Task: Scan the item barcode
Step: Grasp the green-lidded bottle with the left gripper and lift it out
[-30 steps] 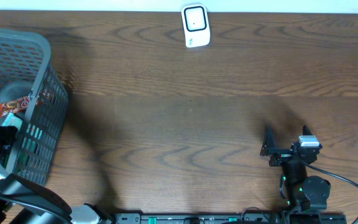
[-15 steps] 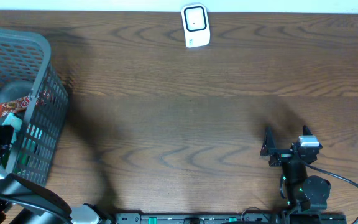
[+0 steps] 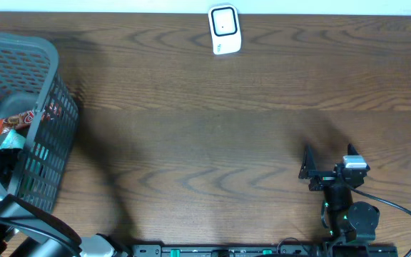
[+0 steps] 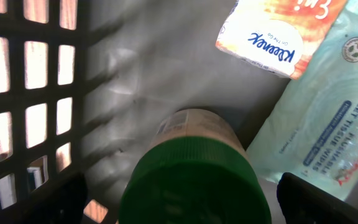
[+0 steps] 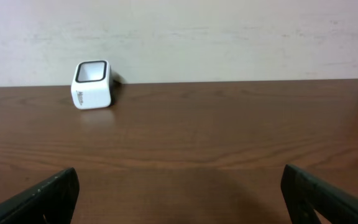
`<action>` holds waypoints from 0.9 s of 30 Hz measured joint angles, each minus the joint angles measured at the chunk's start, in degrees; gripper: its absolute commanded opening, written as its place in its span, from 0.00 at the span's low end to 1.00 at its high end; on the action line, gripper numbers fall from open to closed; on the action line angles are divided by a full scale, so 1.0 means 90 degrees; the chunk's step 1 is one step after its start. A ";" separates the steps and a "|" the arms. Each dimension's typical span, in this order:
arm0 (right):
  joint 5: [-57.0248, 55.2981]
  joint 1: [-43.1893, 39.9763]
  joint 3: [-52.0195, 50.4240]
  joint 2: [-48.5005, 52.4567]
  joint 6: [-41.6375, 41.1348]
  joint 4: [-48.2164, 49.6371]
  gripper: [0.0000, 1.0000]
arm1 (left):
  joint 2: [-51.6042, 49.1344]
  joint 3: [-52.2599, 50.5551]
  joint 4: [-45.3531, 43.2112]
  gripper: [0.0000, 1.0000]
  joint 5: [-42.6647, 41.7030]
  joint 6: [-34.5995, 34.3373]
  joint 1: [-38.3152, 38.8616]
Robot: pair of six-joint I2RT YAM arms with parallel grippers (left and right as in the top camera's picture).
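Bottle [image 4: 197, 130] with green cap sits in the basket [image 3: 52, 135] at the left of the table [image 3: 191, 128], beside 2 packs, tissues [image 4: 263, 37] and wipes [image 4: 328, 124]. The left gripper [image 4: 188, 199] hangs over the cap with fingers spread wide; it seems not to touch it, but the close view is blurred. The right gripper [image 5: 182, 199] is spread too and holds nothing, well apart from the white scanner [image 3: 225, 29] at the far edge.

A dark brown wooden table [image 3: 191, 128] with wavy grain spreads ahead of the right gripper [image 5: 180, 194]. At its far edge, straight in front of that gripper, a plain pale wall [image 5: 229, 34] rises, evenly and softly lit.
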State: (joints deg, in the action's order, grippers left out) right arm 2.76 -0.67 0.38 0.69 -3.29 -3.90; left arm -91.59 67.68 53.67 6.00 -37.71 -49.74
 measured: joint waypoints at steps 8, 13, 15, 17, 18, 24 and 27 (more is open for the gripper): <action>0.0000 0.0000 0.0000 0.0000 0.0000 0.0000 0.99 | -0.0588 -0.0141 -0.0223 0.98 0.0000 0.0000 0.0000; 0.0000 0.0000 0.0000 0.0000 0.0002 0.0000 0.99 | -0.1059 -0.0151 -0.0250 0.94 -0.0049 0.0002 0.0000; 0.0000 0.0000 0.0000 0.0000 0.0002 0.0002 0.99 | -0.1071 -0.0134 -0.0270 0.79 -0.0078 -0.0027 0.0000; 0.0000 0.0000 0.0000 0.0000 0.0002 0.0002 0.99 | -0.1095 -0.0134 -0.0255 0.60 -0.0078 -0.0036 0.0002; 0.0000 0.0000 0.0000 0.0000 0.0002 0.0005 0.99 | -0.1098 -0.0126 -0.0228 0.56 -0.0073 -0.0027 0.0000; 0.0000 0.0000 0.0000 0.0000 0.0000 0.0002 0.99 | -0.1095 -0.0102 -0.0216 0.49 -0.0124 0.0010 -0.0007; 0.0000 0.0000 0.0000 0.0000 0.0002 0.0002 0.99 | -0.1086 -0.0073 -0.0153 0.49 -0.0262 0.0066 -0.0010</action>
State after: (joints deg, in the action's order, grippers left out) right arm 2.76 -0.67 0.38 0.69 -3.27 -3.88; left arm -101.36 67.02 52.29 3.64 -37.12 -49.82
